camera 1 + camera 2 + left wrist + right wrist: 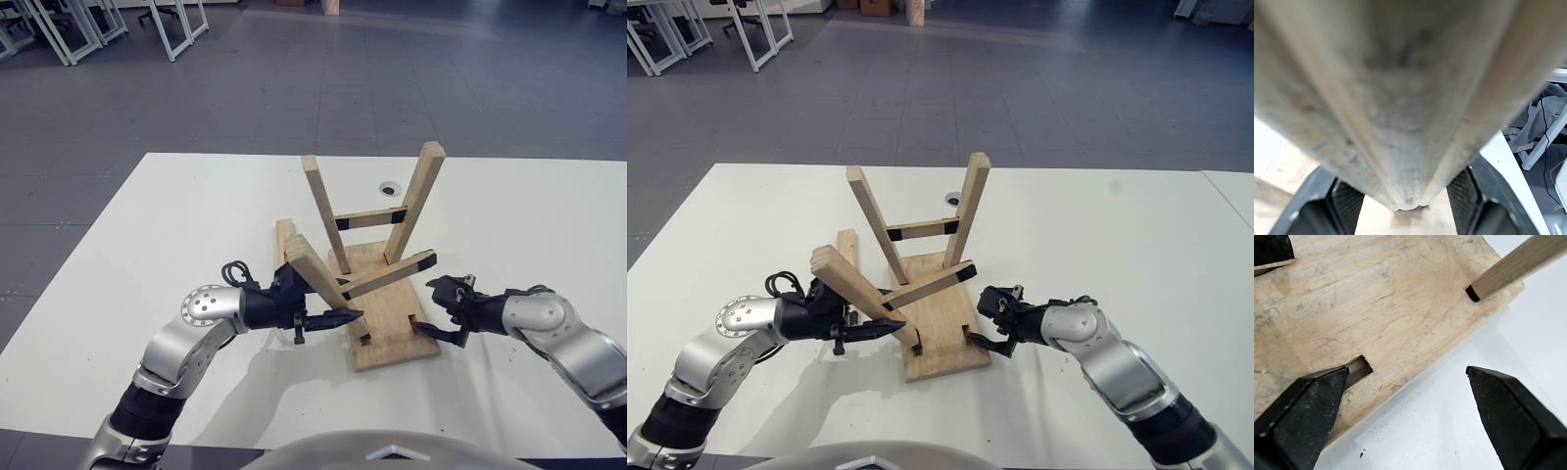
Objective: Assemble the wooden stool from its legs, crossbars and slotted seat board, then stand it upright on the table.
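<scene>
The slotted seat board (392,328) lies flat on the white table. Two legs (416,201) joined by a crossbar (370,218) stand up from its far end. A third leg (315,274) leans steeply over the board's near left part, its foot near a slot, with a crossbar (390,274) running off it to the right. My left gripper (348,316) is shut on this leg low down; the left wrist view shows the leg (1400,98) between the pads (1347,205). My right gripper (436,311) is open and straddles the board's near right edge (1400,333), beside an empty slot (1359,369).
A loose wooden piece (284,235) lies on the table behind the held leg. A round cable hole (392,186) sits in the table beyond the stool. The table's left side (147,245) and right side are bare. Metal furniture frames (176,24) stand on the floor far behind.
</scene>
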